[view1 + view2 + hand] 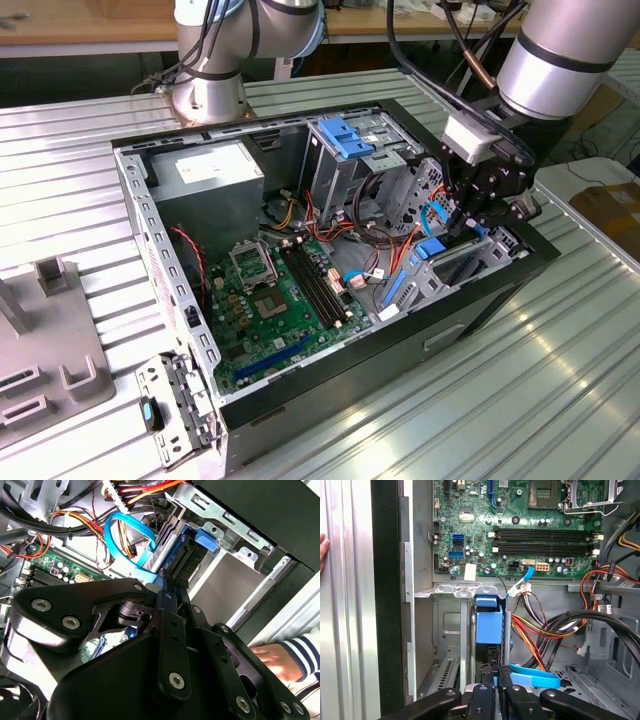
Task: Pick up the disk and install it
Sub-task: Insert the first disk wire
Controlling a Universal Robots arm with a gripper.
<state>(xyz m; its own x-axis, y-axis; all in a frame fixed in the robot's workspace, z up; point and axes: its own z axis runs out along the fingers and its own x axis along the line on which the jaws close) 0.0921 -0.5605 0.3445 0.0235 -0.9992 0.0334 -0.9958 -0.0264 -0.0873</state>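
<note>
The disk (pixel 432 250), a grey drive in a bright blue carrier, stands on edge in a slot of the metal drive cage (pixel 485 262) at the front corner of the open computer case, on the exterior view's right. My gripper (pixel 468 228) hangs straight over it. In both wrist views the black fingers are drawn together, with the gripper (pixel 172 582) (pixel 496 672) resting its tips at the near end of the disk (pixel 192 555) (pixel 487 622). The carrier's near end sits between the fingers. The cage hides most of the disk's body.
A light-blue flat cable (pixel 117 535) (pixel 535 680) loops beside the fingers, among red, orange and black wires (pixel 535 630). The motherboard (pixel 280 300) and power supply (pixel 205 175) fill the case. A blue bracket (pixel 345 138) tops the rear cage. A person's hand (pixel 267 657) rests outside the case wall.
</note>
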